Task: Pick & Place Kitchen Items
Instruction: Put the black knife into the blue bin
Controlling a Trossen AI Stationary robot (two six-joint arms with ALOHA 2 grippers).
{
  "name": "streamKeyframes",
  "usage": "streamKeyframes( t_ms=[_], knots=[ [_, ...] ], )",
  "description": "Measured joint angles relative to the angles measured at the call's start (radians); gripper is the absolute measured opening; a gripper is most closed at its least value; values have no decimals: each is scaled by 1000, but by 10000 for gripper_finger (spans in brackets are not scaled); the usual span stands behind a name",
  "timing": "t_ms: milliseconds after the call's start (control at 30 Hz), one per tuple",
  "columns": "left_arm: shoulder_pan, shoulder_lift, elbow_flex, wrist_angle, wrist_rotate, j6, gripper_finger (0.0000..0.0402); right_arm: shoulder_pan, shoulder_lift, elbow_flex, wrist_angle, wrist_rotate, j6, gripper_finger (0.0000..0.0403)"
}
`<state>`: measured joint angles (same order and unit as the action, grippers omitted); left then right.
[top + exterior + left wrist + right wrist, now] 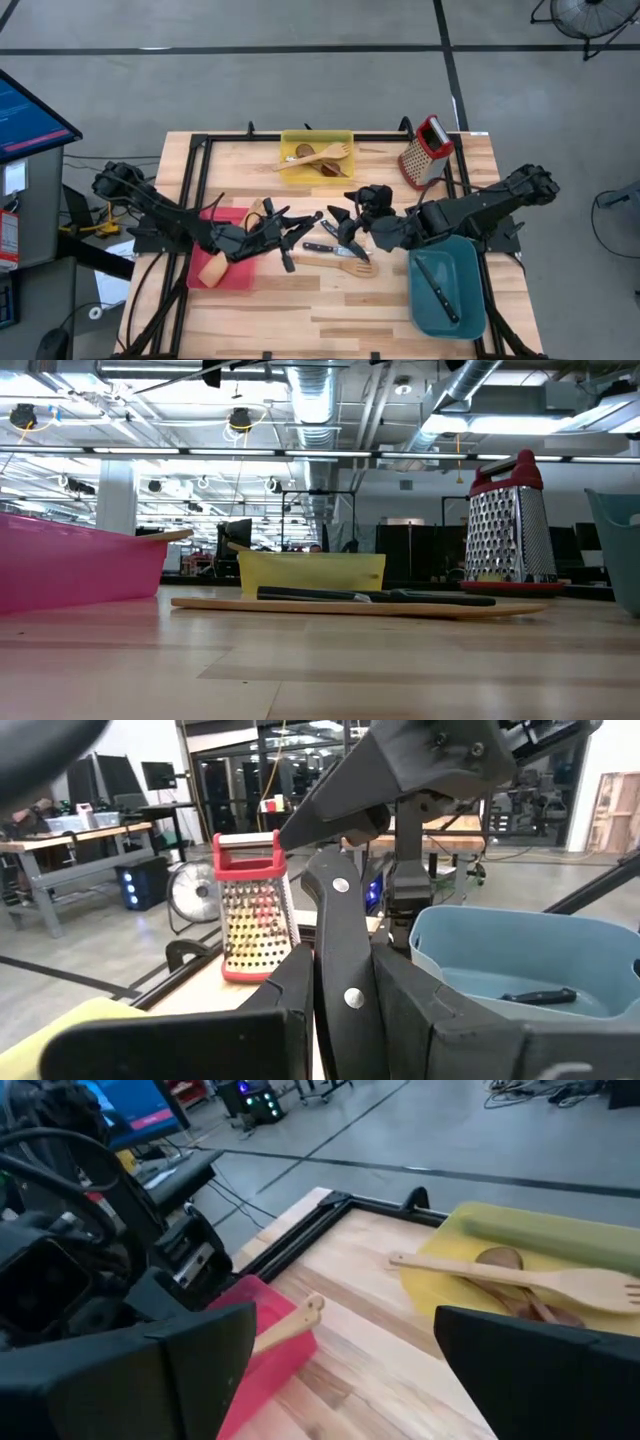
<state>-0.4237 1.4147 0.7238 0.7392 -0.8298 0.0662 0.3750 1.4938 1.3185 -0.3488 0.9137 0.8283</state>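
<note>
Two end effectors meet mid-worktop.
Left end effector is clamped on a knife; right end effector has fingers apart beside it. Two more knives lie by a spatula just below.

We're in a big open workshop: grey concrete floor with dark seams, a fan at 1 o'clock, a blue monitor at 9, ceiling ducts and strip lights overhead.

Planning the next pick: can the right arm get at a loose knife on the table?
Probably yes: the open right gripper hangs right beside the loose knives, nothing covering them, though the left gripper crowds close.
</note>
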Motion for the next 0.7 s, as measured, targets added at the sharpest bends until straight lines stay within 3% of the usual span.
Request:
streamKeyframes(
  t_ms=[200, 500, 700],
  knots=[
    [31, 0, 0, 13, 3, -4, 53, -5, 0, 0, 88, -1, -49, 318],
    [102, 0, 0, 27, 83, -4, 53, -26, 5, 0, 98, -30, -50, 318],
    [126, 0, 0, 31, 155, -3, 53, -53, 76, 6, 152, -70, -51, 318]
  ],
)
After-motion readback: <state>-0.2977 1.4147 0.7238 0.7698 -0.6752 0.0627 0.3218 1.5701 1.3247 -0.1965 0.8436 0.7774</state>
